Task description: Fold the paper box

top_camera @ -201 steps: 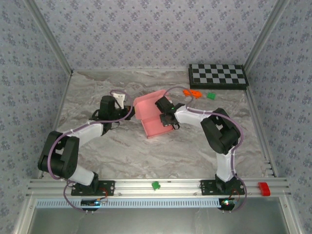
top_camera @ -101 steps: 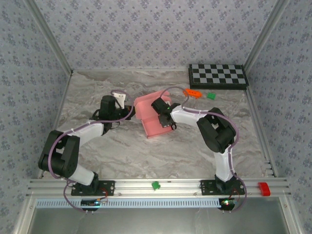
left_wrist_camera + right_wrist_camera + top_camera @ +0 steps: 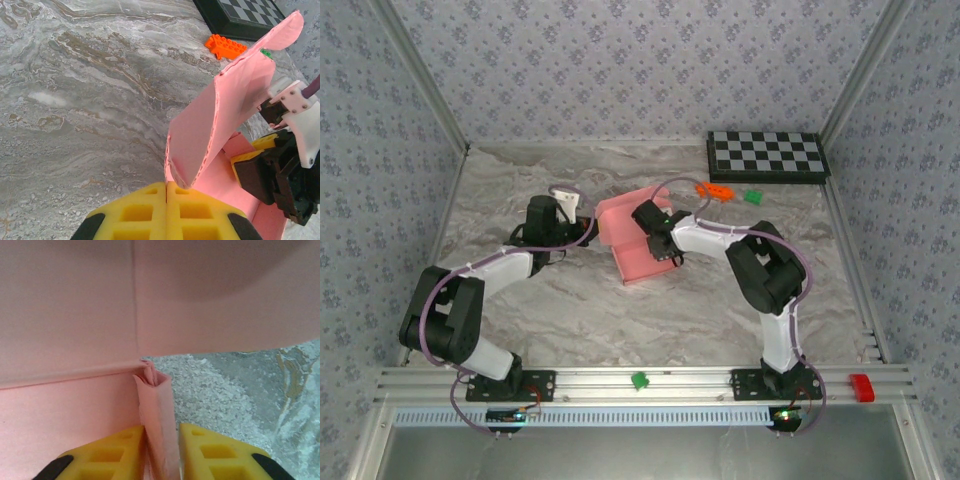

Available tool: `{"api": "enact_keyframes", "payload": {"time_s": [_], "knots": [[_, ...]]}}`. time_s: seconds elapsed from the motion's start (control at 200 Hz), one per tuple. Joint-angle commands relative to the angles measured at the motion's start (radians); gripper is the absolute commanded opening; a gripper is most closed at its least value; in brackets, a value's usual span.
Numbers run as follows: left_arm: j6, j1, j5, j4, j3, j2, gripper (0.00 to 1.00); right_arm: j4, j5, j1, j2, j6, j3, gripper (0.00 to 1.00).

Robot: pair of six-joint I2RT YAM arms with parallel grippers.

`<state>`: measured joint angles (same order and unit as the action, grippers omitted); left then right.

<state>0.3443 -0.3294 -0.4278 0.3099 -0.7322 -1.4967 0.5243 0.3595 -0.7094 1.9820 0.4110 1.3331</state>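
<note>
Standing half-folded, salmon-pink paper box (thin card), flap curled upright

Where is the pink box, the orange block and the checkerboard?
pink box (image 3: 632, 262), top view, on its flat near panel.
orange block (image 3: 713, 189), top view, on its middle.
checkerboard (image 3: 767, 155), top view, on its middle squares.

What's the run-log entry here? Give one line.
task: fold paper box | left claw: shut on its edge | right claw: open astride folded flap
</note>
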Motion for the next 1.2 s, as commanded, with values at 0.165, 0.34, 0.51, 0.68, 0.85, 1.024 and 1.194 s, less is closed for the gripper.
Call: {"api": "enact_keyframes", "payload": {"time_s": [0.165,0.34,0.51,0.68,0.85,1.024,1.194], "knots": [[-0.025,0.001,-0.033,0.012,-0.038,-0.015,0.00,0.031,-0.010,0.007,-0.072,0.029,-0.004,0.33],[-0.031,0.000,-0.037,0.014,-0.041,-0.017,0.00,0.032,-0.035,0.008,-0.090,0.027,-0.010,0.38],[-0.031,-0.001,-0.040,0.012,-0.045,-0.021,0.00,0.043,-0.073,0.011,-0.115,0.013,-0.029,0.40],[-0.031,-0.002,-0.042,0.011,-0.048,-0.022,0.00,0.062,-0.093,0.012,-0.139,0.003,-0.055,0.40],[-0.031,-0.002,-0.043,0.009,-0.052,-0.025,0.00,0.072,-0.089,0.011,-0.147,0.002,-0.074,0.39],[-0.033,-0.002,-0.043,0.009,-0.053,-0.027,0.00,0.100,-0.078,0.011,-0.150,0.001,-0.083,0.33],[-0.030,-0.003,-0.045,0.008,-0.053,-0.031,0.00,0.109,-0.074,0.012,-0.147,-0.008,-0.089,0.30]]}}
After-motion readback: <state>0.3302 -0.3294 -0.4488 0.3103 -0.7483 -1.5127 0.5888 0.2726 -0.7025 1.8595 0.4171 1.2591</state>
